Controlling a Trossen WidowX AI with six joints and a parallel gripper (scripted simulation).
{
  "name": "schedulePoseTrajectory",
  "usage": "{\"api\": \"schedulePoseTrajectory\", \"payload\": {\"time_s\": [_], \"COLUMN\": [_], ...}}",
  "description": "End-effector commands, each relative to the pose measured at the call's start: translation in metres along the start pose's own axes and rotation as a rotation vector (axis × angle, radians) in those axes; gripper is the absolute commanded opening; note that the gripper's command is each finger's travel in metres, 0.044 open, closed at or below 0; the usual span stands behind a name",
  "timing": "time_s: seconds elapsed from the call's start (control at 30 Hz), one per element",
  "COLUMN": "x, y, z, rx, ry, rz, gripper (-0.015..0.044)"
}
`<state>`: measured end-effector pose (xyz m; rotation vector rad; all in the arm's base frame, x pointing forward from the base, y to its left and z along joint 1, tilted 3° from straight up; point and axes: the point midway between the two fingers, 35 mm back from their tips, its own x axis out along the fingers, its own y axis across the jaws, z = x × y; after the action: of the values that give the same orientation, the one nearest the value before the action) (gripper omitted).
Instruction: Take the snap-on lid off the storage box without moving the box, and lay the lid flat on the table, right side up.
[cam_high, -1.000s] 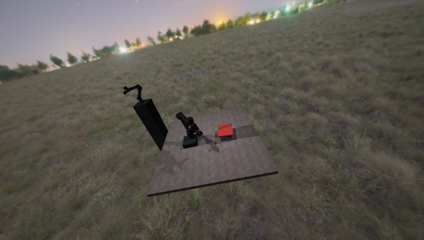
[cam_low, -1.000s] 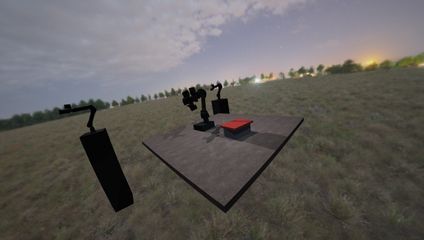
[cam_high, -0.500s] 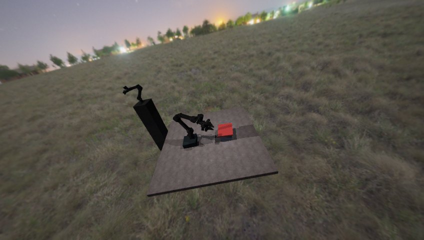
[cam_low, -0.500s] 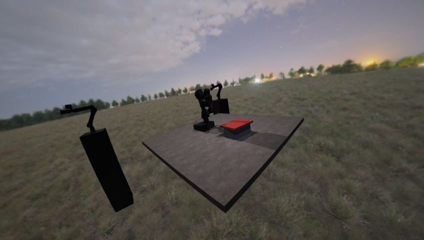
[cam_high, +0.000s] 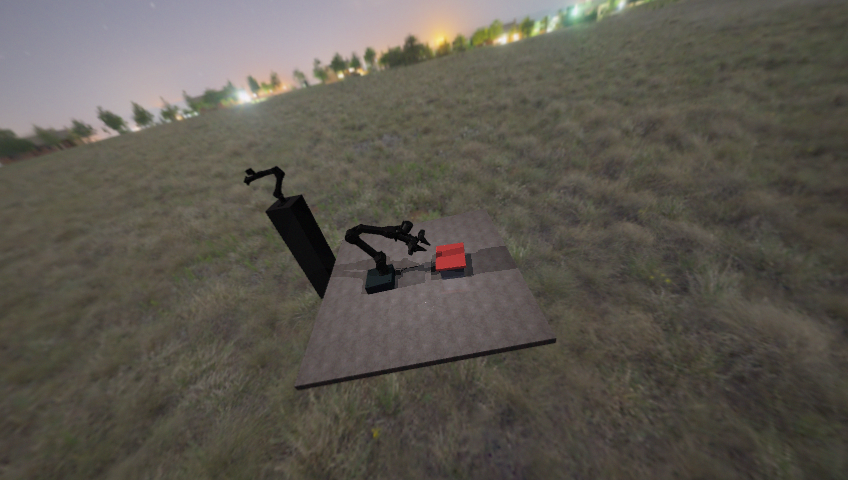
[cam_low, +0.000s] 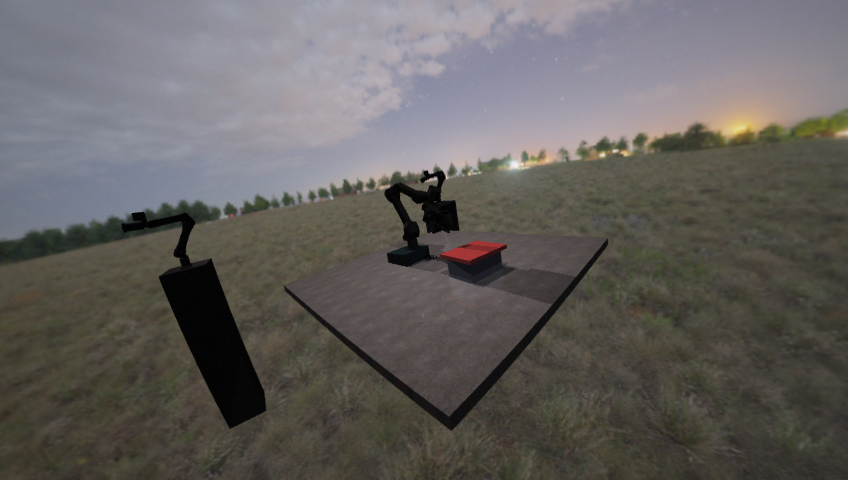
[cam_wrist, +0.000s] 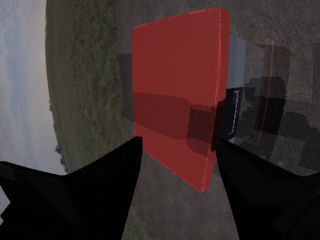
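The red lid (cam_high: 450, 256) (cam_low: 474, 252) (cam_wrist: 175, 65) sits flat on top of the grey-blue storage box (cam_high: 454, 273) (cam_low: 476, 269) (cam_wrist: 237, 62), its edges overhanging the walls. The box stands on the table (cam_high: 416, 333) (cam_low: 440, 344). My gripper (cam_high: 427, 247) (cam_wrist: 180, 144) is open with nothing between its fingers. In the top view it is above the table, just left of the lid and apart from it. In the wrist view the lid's near edge shows beyond and between the fingertips. In the exterior view the fingers are dark and hard to make out.
A tall black pillar (cam_high: 300, 240) (cam_low: 208, 339) with a small arm on top stands off the table's edge. The exterior view also shows another small arm (cam_low: 441, 176) behind my gripper. My arm's base (cam_high: 380, 280) (cam_low: 407, 255) stands on the table beside the box.
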<state>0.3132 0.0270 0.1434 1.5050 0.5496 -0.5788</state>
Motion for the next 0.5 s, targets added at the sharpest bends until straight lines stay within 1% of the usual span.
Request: {"api": "schedulePoseTrajectory", "payload": {"time_s": [0.0,0.17,0.3,0.47], "x": [0.000,0.002,0.028,0.032], "y": [-0.004,-0.006,-0.037,-0.043], "z": [-0.006,-0.006,-0.006,-0.005], "rx": [-0.023,-0.023,-0.023,-0.023], "ry": [0.015,0.015,0.015,0.015], "rz": [-0.014,-0.014,-0.015,-0.015], "gripper": [0.0235,0.0235,0.0235,0.0235]}}
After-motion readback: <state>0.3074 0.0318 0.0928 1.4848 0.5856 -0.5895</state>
